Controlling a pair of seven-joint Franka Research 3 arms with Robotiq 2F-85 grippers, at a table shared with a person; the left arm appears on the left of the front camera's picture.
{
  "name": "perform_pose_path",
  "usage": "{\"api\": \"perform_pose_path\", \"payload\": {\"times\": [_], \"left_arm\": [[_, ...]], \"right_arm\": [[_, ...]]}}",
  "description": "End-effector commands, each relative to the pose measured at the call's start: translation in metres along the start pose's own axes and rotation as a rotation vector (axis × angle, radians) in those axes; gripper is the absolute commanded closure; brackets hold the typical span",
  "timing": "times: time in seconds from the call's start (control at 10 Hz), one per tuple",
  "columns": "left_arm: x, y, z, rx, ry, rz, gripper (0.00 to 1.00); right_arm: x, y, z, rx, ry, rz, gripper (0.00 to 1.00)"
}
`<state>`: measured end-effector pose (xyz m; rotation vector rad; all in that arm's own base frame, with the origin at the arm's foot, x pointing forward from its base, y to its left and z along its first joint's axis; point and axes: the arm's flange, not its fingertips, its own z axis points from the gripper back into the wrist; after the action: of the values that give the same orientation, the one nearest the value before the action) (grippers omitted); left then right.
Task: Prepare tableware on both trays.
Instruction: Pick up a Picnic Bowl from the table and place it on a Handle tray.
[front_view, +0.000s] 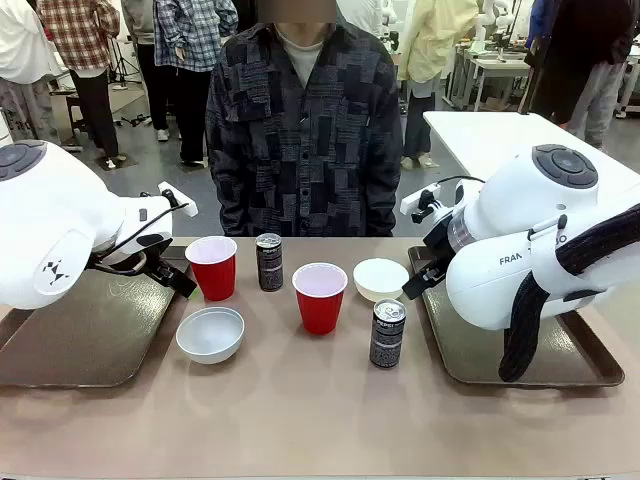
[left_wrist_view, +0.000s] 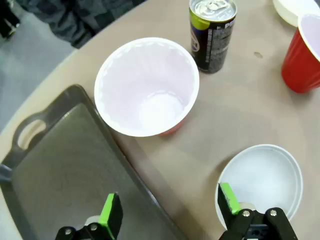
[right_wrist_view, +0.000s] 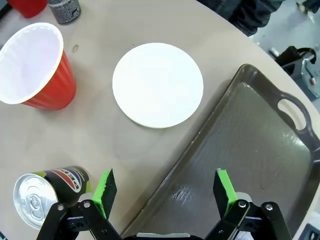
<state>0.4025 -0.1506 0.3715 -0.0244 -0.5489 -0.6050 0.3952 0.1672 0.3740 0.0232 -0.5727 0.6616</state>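
Hovering with my left claw spread wide and empty, I straddled the inner rim of the left tray. My right claw gaped just as wide, holding nothing, across the inner rim of the right tray. All the tableware stood on the table between the trays. A red cup, a can and a bowl stood toward the far edge. The other cup stood at the middle, and the second bowl and second can stood nearer my edge.
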Motion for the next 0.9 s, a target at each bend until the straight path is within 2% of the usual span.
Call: {"api": "perform_pose_path", "payload": {"times": [0.0, 0.8], "left_arm": [[0.0, -0.0001, 0.0, 0.0, 0.0, 0.0, 0.0], [0.0, -0.0001, 0.0, 0.0, 0.0, 0.0, 0.0]], "right_arm": [[0.0, 0.0, 0.0, 0.0, 0.0, 0.0, 0.0], [0.0, 0.0, 0.0, 0.0, 0.0, 0.0, 0.0]]}}
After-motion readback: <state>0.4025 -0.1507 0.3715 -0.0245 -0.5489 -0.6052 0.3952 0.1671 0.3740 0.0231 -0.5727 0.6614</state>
